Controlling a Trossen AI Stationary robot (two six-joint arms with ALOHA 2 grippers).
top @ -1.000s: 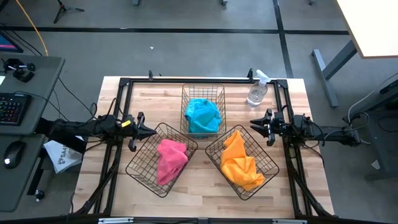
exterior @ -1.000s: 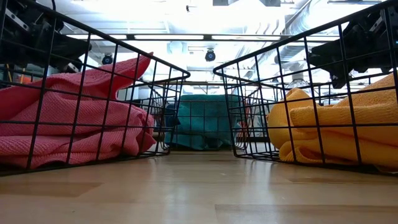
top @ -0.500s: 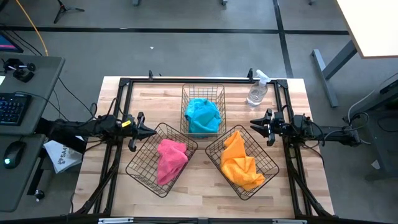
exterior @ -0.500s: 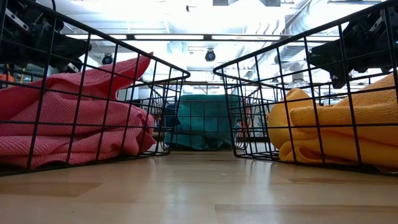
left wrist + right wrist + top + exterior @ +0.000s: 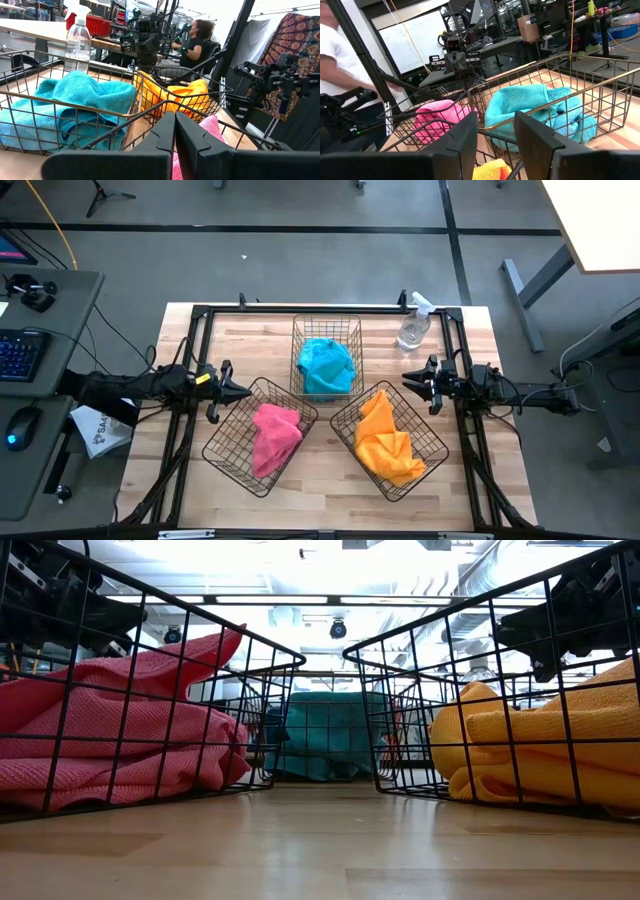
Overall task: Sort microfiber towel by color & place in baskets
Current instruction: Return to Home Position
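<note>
On the wooden table [image 5: 330,505], three wire baskets form a triangle at the centre of the high view. The upper basket [image 5: 326,322] holds the turquoise towel [image 5: 326,366]. The lower-left basket [image 5: 218,448] holds the pink towel [image 5: 275,438], and the lower-right basket [image 5: 438,442] holds the yellow-orange towel [image 5: 385,442]. The left claw [image 5: 243,391] hangs at the left of the frame, just beside the lower-left basket's upper corner, its fingers clenched together on nothing. The right claw [image 5: 407,380] sits at the right, near the lower-right basket, its fingers parted and empty. A clear spray bottle [image 5: 412,328] stands at the table's upper right.
</note>
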